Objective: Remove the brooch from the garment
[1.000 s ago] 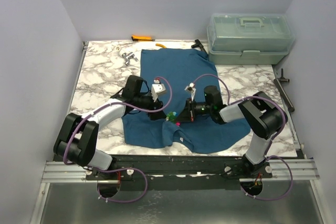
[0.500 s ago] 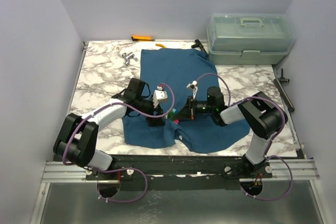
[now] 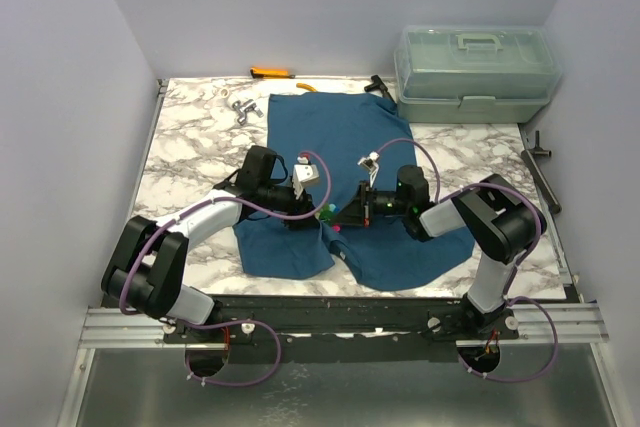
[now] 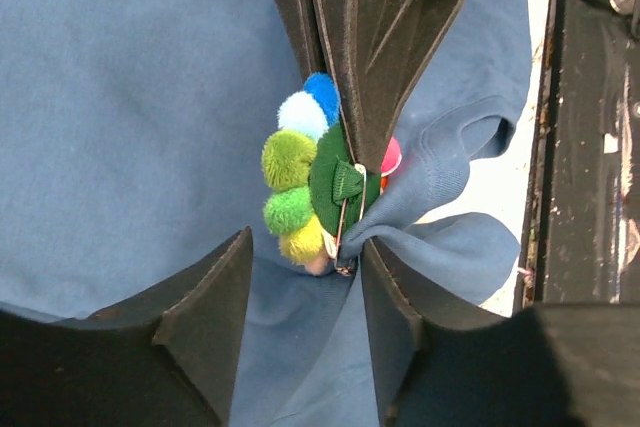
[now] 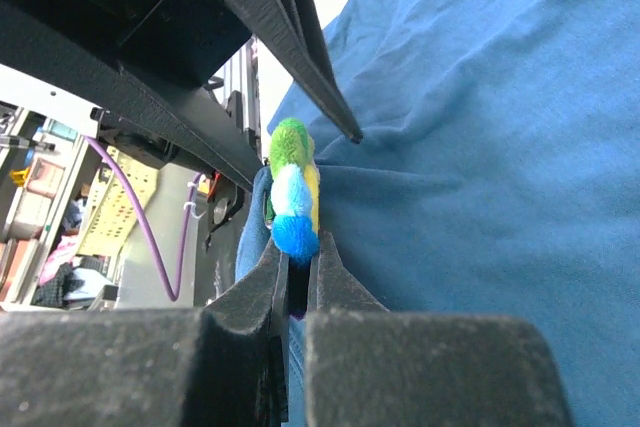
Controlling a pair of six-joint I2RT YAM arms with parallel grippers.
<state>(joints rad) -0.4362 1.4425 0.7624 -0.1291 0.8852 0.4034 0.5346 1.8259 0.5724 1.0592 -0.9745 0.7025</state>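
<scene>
- Garment [image 3: 340, 137]: dark teal T-shirt, laid flat on the marble table [image 3: 190, 147], pulled up into a small fold near its near end, about mid-table. Soft and limp by the look of it. It would likely follow any tug rather than resist.
- Brooch [image 4: 305, 187]: sits on that fold, between the two grippers. A fluffy cluster of green, yellow, blue and pink balls on a green felt back, with a thin metal pin [image 4: 343, 232] running through the cloth. Probably featherweight and squashy. The balls would slip or crush, so the felt edge looks the surest hold. The pin is the stiff, sharp part.
- Right gripper [image 5: 296, 265]: fingers pinched almost together on the brooch's edge. I cannot tell whether cloth is caught in with it.
- Left gripper [image 4: 305, 247]: fingers apart, holding nothing, straddling the brooch's lower end. One fingertip is against the fold just beside the pin, a sensible spot to pin the cloth down.
- Far edge: orange-handled tool [image 3: 268, 73]; far right, a clear plastic case [image 3: 475, 72]
</scene>
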